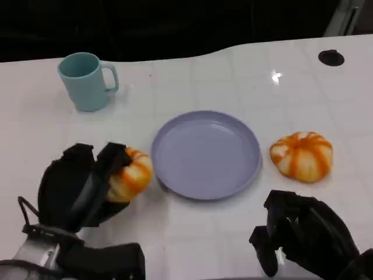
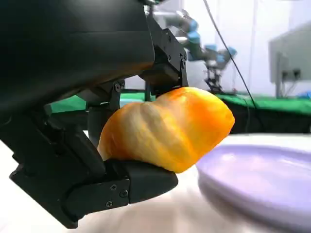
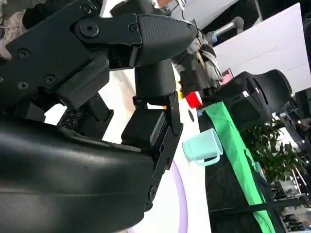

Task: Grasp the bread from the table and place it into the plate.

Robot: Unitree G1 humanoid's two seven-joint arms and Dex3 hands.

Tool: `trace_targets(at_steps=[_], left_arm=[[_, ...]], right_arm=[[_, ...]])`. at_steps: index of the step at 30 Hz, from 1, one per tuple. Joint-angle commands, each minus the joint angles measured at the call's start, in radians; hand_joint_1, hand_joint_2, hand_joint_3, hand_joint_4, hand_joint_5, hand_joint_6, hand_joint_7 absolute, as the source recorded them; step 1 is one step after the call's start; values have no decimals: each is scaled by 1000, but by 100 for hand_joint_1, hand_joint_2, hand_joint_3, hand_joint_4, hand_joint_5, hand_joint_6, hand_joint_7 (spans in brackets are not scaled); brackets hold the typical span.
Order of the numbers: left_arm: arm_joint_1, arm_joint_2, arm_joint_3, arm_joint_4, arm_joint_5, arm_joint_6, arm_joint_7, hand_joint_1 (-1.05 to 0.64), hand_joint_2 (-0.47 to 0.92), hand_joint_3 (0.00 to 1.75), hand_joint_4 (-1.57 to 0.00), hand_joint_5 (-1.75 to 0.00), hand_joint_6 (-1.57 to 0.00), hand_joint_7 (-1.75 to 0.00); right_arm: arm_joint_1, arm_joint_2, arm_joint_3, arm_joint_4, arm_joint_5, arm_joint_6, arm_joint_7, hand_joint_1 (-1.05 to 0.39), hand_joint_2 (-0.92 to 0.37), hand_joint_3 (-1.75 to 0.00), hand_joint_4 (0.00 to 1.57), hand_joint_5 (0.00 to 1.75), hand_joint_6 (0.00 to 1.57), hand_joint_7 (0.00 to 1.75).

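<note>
Bread (image 2: 167, 127) gripped by left hand (image 1: 81, 184), beside plate (image 1: 205, 154) (fingers (image 2: 124, 182) clamping underneath, wrist view)

Bright overhead light puts a small glare spot on the white table (image 1: 275, 76) toward one o'clock, the far edge falls into darkness, soft shadows hug objects, and the left wrist view blurs its background.

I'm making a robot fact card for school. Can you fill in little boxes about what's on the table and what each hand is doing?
Left hand: grips a bread beside the plate
Right hand: holds nothing, fingers curled
Plate: purple, nothing on it
Second bread: on the table, right of the plate
Mug: light blue, upright, far left
Table: white
</note>
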Motion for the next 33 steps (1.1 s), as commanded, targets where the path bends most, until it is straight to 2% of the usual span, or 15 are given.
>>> trace_targets(at_steps=[1,7,9,13,18,21,28,30,32,33], left_arm=[[29,7,54,-108,-20,58,-47,-22,48,125,-90,-175,-66,-175],[22,3,98,-216,6,148,-70,-21,48,113,-87,-175,-63,-175],[-3,14,94,-224,-3,108,-81,-23,45,112,-86,-175,-62,-175],[-64,8,79,-190,-29,17,-113,-23,37,123,-87,-175,-64,-175],[-151,-28,54,-120,-116,-83,-255,-21,36,127,-89,-175,-68,-174],[-203,-57,33,-66,-124,-104,-307,-22,35,128,-91,-175,-71,-174],[-322,-131,-20,117,-98,-143,-306,-20,30,128,-94,-175,-73,-175],[-359,-149,-37,178,-93,-145,-312,-22,31,128,-96,-175,-75,-172],[-393,-164,-53,232,-88,-145,-313,-24,34,125,-98,-175,-81,-158],[-407,-171,-61,256,-83,-145,-309,-24,35,123,-98,-175,-80,-163]], right_arm=[[0,-13,-6,-5,0,1,-11,-94,-58,-69,121,155,106,137],[-5,-11,-7,8,5,-10,-3,-93,-57,-71,122,154,106,136],[-6,-12,-8,8,6,-2,-6,-94,-57,-71,122,154,106,136],[-9,-14,-10,12,8,0,-4,-94,-57,-69,122,154,106,136],[-7,-15,-13,5,11,18,-16,-95,-57,-67,123,153,108,135],[-6,-18,-15,3,10,21,-13,-93,-55,-71,123,154,108,135],[-8,-20,-25,18,18,8,12,-92,-53,-76,121,153,107,133],[-6,-21,-26,17,17,12,12,-92,-52,-76,121,152,107,132],[-5,-21,-26,13,14,15,9,-92,-52,-77,122,152,107,133],[-4,-20,-26,12,13,15,8,-92,-52,-77,122,152,107,133]])
